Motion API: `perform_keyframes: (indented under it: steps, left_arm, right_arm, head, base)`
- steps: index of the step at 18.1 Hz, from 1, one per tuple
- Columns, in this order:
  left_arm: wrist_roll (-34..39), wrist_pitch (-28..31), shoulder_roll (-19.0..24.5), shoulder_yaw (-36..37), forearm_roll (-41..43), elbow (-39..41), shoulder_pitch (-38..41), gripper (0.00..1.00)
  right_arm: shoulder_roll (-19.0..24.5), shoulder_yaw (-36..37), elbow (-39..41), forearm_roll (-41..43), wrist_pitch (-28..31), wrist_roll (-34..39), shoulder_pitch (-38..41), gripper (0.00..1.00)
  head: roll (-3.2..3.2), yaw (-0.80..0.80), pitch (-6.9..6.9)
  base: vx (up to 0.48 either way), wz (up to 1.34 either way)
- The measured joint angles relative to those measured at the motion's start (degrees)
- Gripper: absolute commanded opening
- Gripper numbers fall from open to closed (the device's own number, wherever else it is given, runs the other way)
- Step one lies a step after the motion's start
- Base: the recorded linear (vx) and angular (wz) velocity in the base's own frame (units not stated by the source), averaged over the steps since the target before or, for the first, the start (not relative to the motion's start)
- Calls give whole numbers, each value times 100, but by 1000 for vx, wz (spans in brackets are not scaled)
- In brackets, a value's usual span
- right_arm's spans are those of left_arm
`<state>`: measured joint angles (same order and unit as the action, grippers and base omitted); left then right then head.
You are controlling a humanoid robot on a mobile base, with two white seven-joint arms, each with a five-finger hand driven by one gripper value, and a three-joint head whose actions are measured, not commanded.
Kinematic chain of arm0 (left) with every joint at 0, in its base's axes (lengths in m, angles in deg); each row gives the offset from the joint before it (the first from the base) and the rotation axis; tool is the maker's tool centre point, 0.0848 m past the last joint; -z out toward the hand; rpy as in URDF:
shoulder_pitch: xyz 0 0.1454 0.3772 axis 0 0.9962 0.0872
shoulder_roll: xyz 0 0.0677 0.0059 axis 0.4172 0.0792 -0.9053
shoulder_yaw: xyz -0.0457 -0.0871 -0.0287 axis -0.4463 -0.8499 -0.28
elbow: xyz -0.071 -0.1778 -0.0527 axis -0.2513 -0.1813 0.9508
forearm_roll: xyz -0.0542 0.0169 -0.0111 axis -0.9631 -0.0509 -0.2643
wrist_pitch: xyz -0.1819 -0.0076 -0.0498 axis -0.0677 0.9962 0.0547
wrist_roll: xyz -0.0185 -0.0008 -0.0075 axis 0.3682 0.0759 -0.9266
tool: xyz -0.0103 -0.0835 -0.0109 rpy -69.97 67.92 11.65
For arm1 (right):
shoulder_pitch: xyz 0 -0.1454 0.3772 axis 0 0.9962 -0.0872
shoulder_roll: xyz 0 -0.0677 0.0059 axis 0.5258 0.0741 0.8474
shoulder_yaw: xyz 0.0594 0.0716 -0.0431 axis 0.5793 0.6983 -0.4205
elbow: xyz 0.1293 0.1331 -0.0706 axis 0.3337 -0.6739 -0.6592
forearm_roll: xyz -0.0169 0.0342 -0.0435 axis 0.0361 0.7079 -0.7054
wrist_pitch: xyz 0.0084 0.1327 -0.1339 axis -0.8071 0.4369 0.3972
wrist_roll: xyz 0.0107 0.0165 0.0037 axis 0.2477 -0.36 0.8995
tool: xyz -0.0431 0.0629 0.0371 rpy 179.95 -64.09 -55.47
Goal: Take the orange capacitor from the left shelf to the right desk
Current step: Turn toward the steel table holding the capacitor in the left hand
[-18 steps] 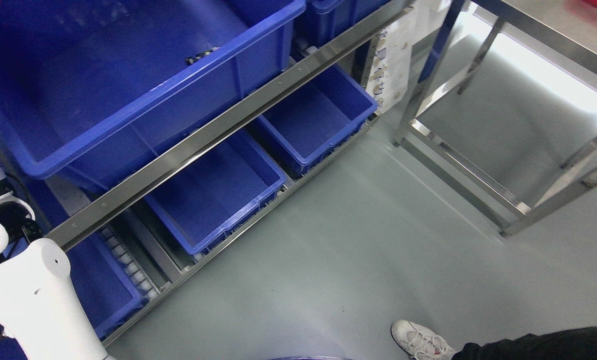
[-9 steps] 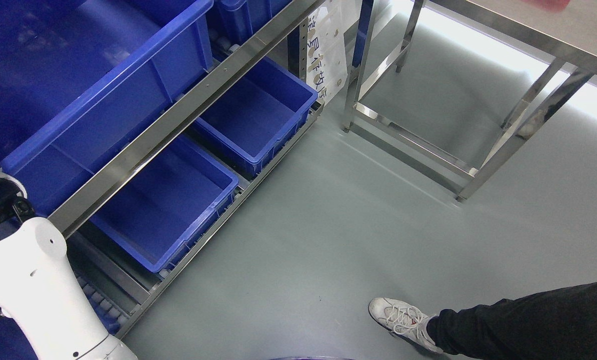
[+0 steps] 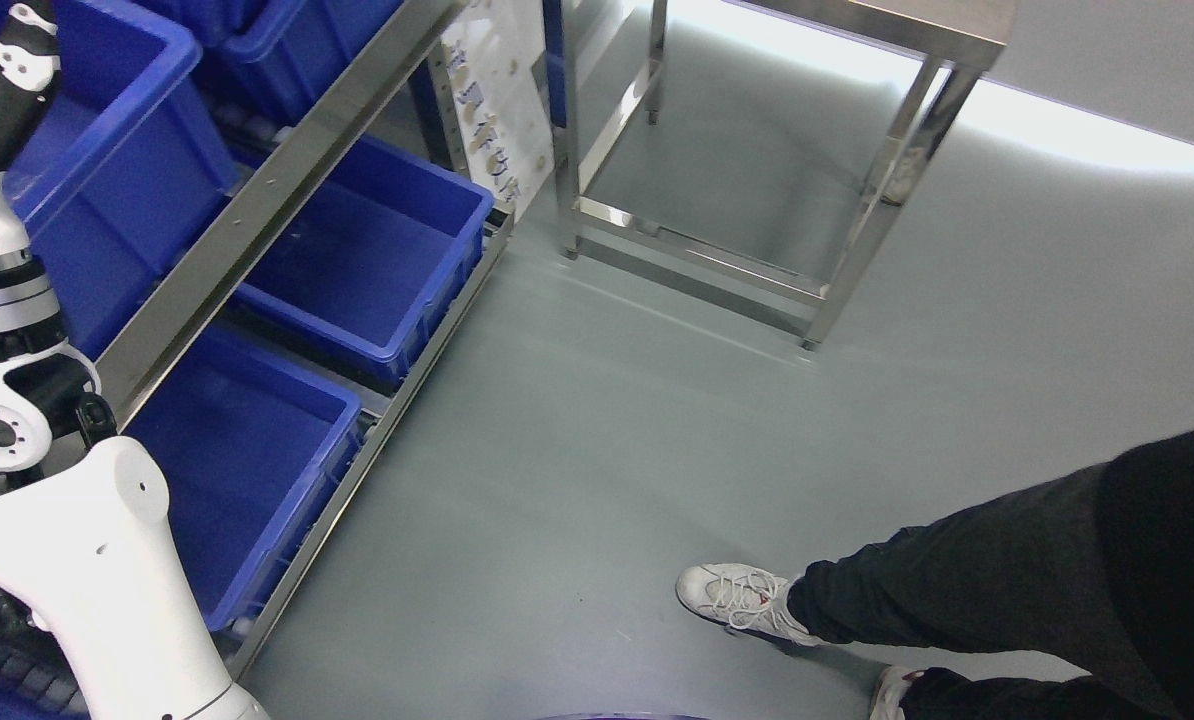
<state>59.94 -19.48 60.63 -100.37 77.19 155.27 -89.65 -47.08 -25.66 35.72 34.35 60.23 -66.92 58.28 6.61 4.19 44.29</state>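
Note:
No orange capacitor shows in the head view. My left arm point(image 3: 67, 540) rises along the left edge, white at the bottom and black near the top. Its hand point(image 3: 12, 70) is at the top left corner, over the rim of the upper blue bin point(image 3: 127, 170) on the steel shelf point(image 3: 257, 215). The hand is cut off by the frame, so its grip is hidden. The steel desk point(image 3: 922, 25) stands at the top, right of the shelf, with only its front edge and legs in view.
Two empty blue bins point(image 3: 377, 250) point(image 3: 227, 470) sit on the shelf's lower level. A printed sheet point(image 3: 492, 110) hangs at the shelf's end. A person's dark trouser leg point(image 3: 1007, 560) and white shoe point(image 3: 732, 595) stand on the grey floor at lower right.
The whole picture has shifted left, so the camera has turned right. The desk frame now sits near the top centre. The person's leg reaches further in. My left forearm and hand now show.

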Motion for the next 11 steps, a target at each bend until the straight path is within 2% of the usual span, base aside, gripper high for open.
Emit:
perform_keyframes:
  steps: [6, 11]
  left_arm:
    - [-21, -248, -2, 434, -13, 12, 5, 22]
    - [-23, -360, -3, 796, -34, 17, 3, 22]
  right_arm:
    - [0, 0, 0, 0, -22, 0, 1, 100]
    - [0, 0, 0, 0, -1, 0, 2, 100]
  head:
    - [0, 0, 1]
    - [0, 0, 1]
  base:
    - [56, -601]
    - [91, -371]
